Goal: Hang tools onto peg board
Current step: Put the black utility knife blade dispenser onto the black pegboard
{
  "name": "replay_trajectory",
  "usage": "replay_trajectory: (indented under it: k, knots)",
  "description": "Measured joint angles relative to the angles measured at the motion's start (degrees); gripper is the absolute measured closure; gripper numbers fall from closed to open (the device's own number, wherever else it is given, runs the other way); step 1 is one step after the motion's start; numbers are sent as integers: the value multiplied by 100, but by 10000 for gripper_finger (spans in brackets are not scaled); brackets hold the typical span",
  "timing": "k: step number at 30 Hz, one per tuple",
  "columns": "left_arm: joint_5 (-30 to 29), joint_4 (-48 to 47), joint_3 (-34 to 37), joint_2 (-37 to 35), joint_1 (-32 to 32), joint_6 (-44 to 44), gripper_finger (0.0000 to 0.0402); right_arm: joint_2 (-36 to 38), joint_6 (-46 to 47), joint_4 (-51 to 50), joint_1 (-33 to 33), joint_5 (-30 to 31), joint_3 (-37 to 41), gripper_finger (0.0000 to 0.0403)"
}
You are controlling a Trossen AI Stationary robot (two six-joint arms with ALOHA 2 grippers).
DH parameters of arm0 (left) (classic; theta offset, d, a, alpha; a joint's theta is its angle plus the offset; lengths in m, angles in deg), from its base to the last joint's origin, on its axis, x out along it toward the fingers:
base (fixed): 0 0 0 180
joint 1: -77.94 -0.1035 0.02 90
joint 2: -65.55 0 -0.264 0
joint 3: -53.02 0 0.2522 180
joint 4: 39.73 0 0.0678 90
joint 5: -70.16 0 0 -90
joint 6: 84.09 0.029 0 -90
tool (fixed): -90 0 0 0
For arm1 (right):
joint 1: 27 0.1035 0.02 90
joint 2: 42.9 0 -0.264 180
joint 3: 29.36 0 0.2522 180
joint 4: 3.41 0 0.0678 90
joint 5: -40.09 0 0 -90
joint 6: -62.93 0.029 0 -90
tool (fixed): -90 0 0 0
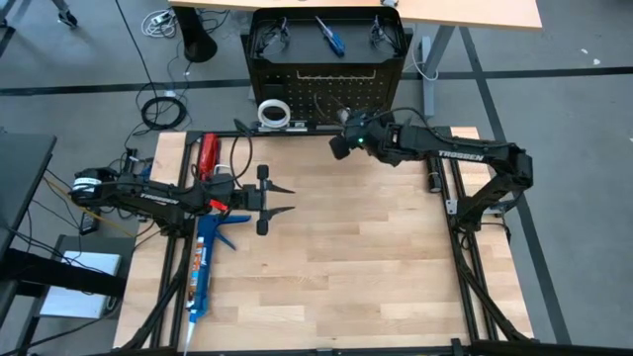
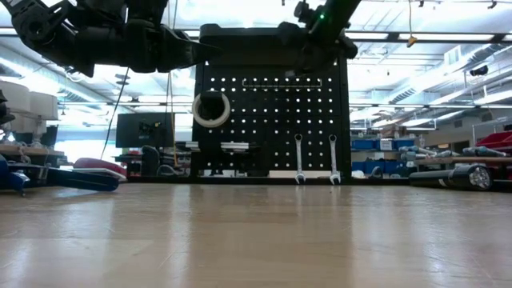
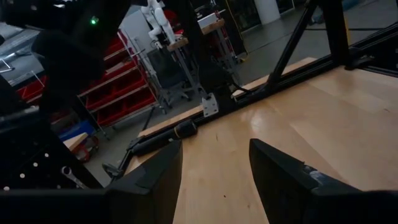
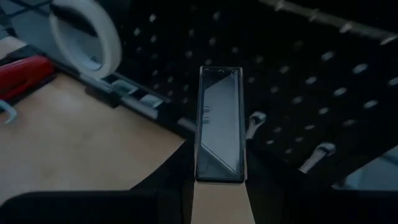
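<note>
The black peg board (image 2: pixel 272 132) stands upright at the table's far edge. A white tape roll (image 2: pixel 211 110) hangs on a peg at its left. Two silver wrenches (image 2: pixel 298 160) (image 2: pixel 334 160) hang low at its right. On top of the board lie two safety glasses (image 1: pixel 269 35) (image 1: pixel 381 30) and a blue-handled screwdriver (image 1: pixel 329 37). My right gripper (image 1: pixel 344 136) hovers high, close in front of the board, shut on a flat dark rectangular tool (image 4: pixel 219 124). My left gripper (image 1: pixel 282 198) stands open and level over the table's left half, holding nothing. My right gripper pinches the near end (image 4: pixel 219 174) of the flat dark tool between its two fingers. The fingers slant down toward the board from the near side and lie along the tool. The tool sticks out forward past the fingertips, lifted clear, its far end (image 4: pixel 219 73) toward the board's holes.
A long blue caulking gun (image 1: pixel 203 267) and a red-handled tool (image 1: pixel 208 156) lie along the table's left edge, under and beside my left arm. The bare wooden top (image 1: pixel 366 267) stretches across the middle and right. Cables lie on the floor beyond.
</note>
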Motion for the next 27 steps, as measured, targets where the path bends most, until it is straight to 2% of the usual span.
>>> replay_trajectory:
  k: [7,11,13,17,19,22,27]
  knots:
    - [-222,0,0,-2,-2,25,209,75,-452,330,-96,466,0,286]
    - [-364,-3,0,-1,-2,38,209,75,-727,498,-114,415,0,286]
    - [-600,-46,0,-2,-1,37,209,81,-810,524,-87,-28,0,286]
    - [-1337,-164,4,-2,-4,264,209,235,-977,322,76,-1626,0,285]
    - [-1560,-160,4,-2,-5,421,209,290,-801,247,182,-2135,-1,285]
    - [-1667,-39,7,0,-4,461,209,296,-630,-20,383,-2564,0,285]
    - [-1916,547,5,-2,-4,26,209,145,-610,-331,772,-3070,0,285]
